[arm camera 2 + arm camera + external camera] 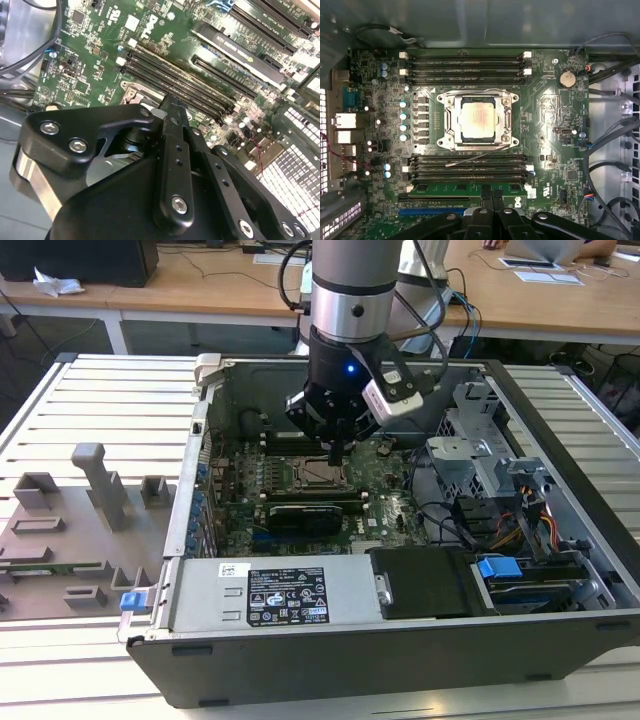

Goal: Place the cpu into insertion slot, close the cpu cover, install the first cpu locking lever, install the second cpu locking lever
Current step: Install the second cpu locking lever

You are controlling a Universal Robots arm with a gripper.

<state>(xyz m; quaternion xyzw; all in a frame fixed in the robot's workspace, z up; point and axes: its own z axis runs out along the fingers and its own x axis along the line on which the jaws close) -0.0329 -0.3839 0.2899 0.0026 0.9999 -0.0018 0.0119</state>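
Note:
In the first wrist view the cpu lies flat in its socket in the middle of the green motherboard, its pale metal top showing through the window of the cpu cover. The silver cover lies down around it. One thin wire lever slants loose across the memory slots beside the socket. Another lever runs along the socket's opposite edge. My gripper is shut with nothing in it, over the socket. In the exterior view the gripper hangs just above the socket.
The motherboard sits deep inside an open computer case with tall metal walls. Memory slots flank the socket on two sides. Cables and a drive cage crowd the exterior view's right. A grey fixture stands on the table at the left.

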